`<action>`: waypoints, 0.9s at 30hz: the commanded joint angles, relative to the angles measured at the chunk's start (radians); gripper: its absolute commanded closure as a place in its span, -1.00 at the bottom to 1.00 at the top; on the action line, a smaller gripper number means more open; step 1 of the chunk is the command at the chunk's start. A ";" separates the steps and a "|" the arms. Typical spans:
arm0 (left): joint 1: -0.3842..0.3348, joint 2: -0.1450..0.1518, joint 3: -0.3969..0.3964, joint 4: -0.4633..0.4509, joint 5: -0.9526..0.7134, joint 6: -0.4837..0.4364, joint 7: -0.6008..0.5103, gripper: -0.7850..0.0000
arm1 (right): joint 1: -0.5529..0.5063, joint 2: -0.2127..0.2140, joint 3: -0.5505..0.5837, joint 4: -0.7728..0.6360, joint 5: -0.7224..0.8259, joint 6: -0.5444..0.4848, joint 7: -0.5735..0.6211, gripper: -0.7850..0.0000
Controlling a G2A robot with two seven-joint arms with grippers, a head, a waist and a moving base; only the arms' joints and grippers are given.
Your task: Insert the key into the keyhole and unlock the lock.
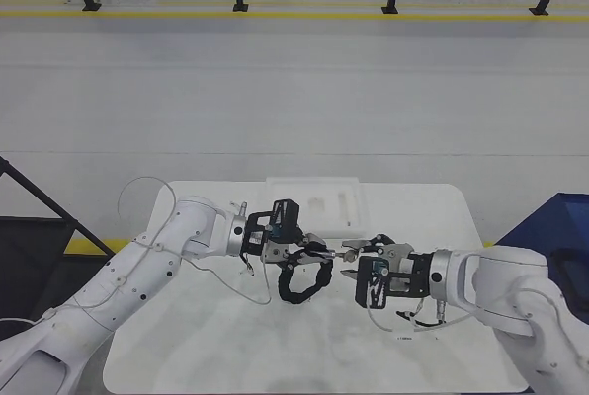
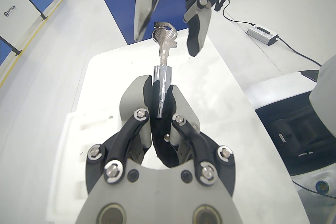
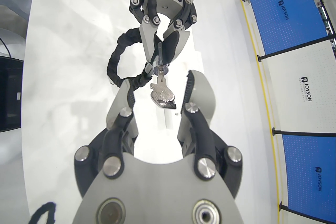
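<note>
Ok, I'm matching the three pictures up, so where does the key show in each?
Top view: key between the left tool and right tool.
Left wrist view: key sticking out of the lock cylinder, towards the right tool.
Right wrist view: key between the right tool's open fingers.
Shared landmark: the lock cylinder, clamped in the left tool.

The left arm (image 1: 146, 267) and the right arm (image 1: 517, 286) were glossy white, built of rounded segments with narrow seams at the joints. A thin white cable (image 1: 136, 193) looped free beside the left arm. The left end effector (image 2: 160, 84) and the right end effector (image 3: 158, 80) matched: a pale grey metal palm plate, black linkage bars pinned with round silver screws (image 2: 114, 170) and tapered grey fingers (image 3: 202, 93) lined with black padding.
</note>
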 commanded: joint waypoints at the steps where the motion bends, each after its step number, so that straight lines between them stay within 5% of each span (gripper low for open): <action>1: -0.004 0.001 0.006 0.001 -0.002 0.000 0.005 1.00 | -0.002 0.000 -0.004 0.001 -0.015 0.009 -0.006 0.58; 6: -0.012 0.005 0.018 0.003 -0.003 0.000 0.015 1.00 | -0.011 0.001 -0.004 0.003 -0.021 0.026 -0.040 1.00; 25: -0.015 0.007 0.015 -0.007 0.044 0.000 0.067 1.00 | -0.040 0.004 0.021 0.090 0.392 0.186 0.035 1.00; 26: -0.013 0.006 0.015 -0.007 0.048 0.000 0.069 1.00 | -0.040 0.005 0.017 0.099 0.429 0.190 0.054 0.46; 27: -0.012 0.005 0.014 -0.005 0.053 0.000 0.070 1.00 | -0.032 0.006 0.019 0.100 0.443 0.192 0.069 -1.00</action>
